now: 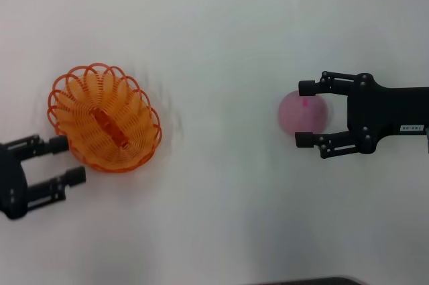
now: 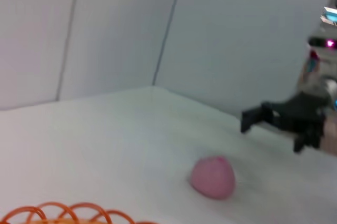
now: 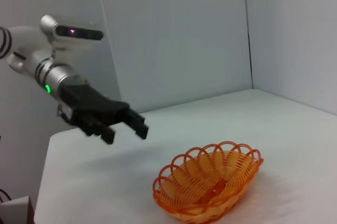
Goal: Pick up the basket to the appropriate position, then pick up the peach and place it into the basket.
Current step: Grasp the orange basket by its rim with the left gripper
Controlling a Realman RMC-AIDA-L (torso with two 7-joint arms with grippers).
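Note:
The orange wire basket [image 1: 105,119] rests on the white table at the left; it also shows in the right wrist view [image 3: 208,184], and its rim shows in the left wrist view [image 2: 63,212]. My left gripper [image 1: 70,159] is open and empty just beside the basket's near-left rim, apart from it and raised [image 3: 125,125]. The pale pink peach [image 1: 295,116] lies on the table at the right [image 2: 212,177]. My right gripper [image 1: 303,114] is open, with a finger on each side of the peach in the head view. The left wrist view shows this gripper [image 2: 271,132] held above the peach, not touching it.
The white table [image 1: 221,218] runs between basket and peach with nothing else on it. Pale walls [image 3: 174,39] stand behind the table. A dark edge [image 1: 301,281] shows at the table's front.

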